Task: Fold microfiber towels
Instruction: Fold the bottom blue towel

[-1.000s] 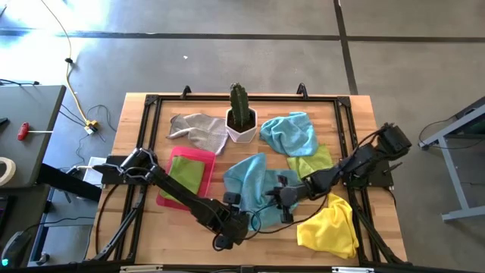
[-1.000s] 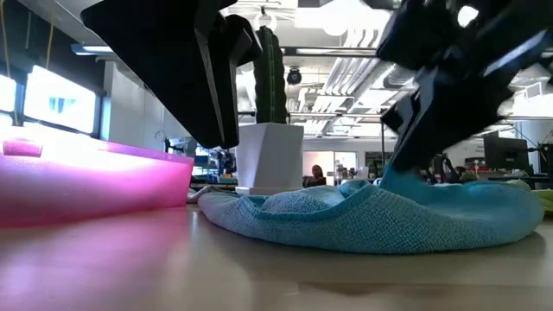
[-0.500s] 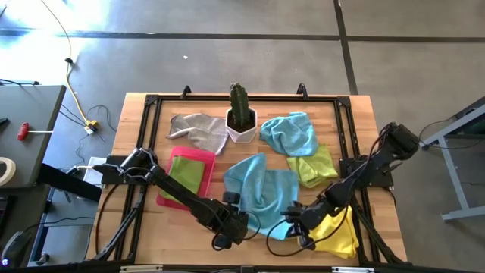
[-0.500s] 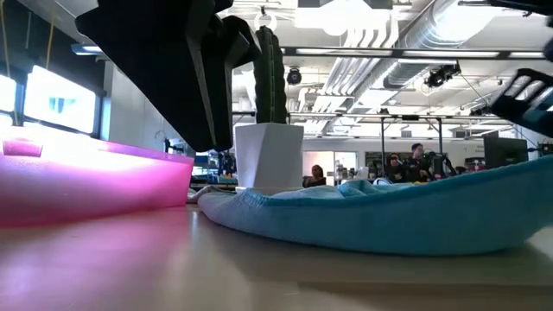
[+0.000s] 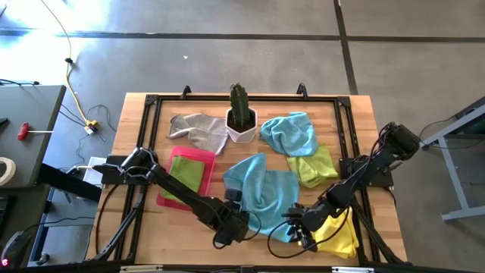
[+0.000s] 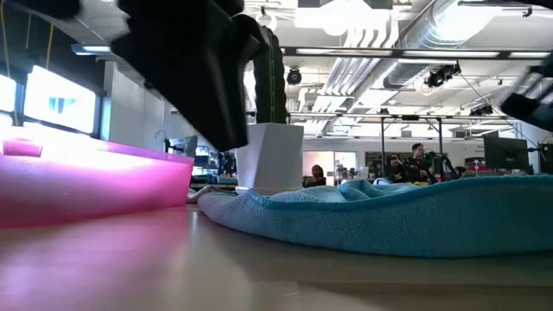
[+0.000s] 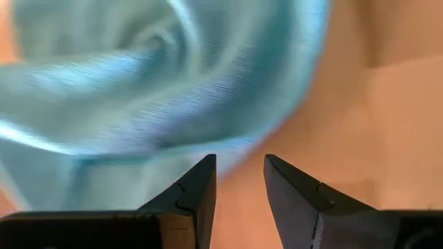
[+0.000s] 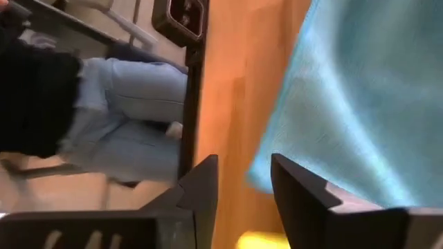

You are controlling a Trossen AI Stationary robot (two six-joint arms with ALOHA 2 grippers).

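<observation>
Right gripper [image 5: 297, 226] is at the near edge of the table [image 5: 144, 243], at the near right corner of the middle blue towel [image 5: 261, 189]. In its wrist view the fingers [image 8: 201, 190] stand apart with a gap between them, nothing in it; the towel edge lies just beyond the tips. Open, holding nothing.

Left gripper [image 5: 236, 220] sits at the near left corner of the same towel. Wrist view shows its fingers [image 7: 197, 190] part open, a narrow gap, empty; the blue cloth is just ahead of the tips, bare wood under them. Can't tell whether the tips touch the cloth.

Middle blue towel: rumpled, not flat, lying mid-table toward the near edge, with a raised fold along the middle. In the low view it reads as a low mound with a thick rolled rim [image 6: 371, 220].

Other towels:
- second blue towel [image 5: 289, 133] bunched at the far right, beside the cactus pot [image 5: 242, 125]
- grey towel [image 5: 195, 130] crumpled far left of the pot
- lime towel [image 5: 312, 164] right of centre, between the two blue ones
- yellow towel [image 5: 337, 231] near right corner, partly under the right arm
- green towel [image 5: 189, 176] lying in the pink tray [image 5: 198, 155], left of centre
</observation>
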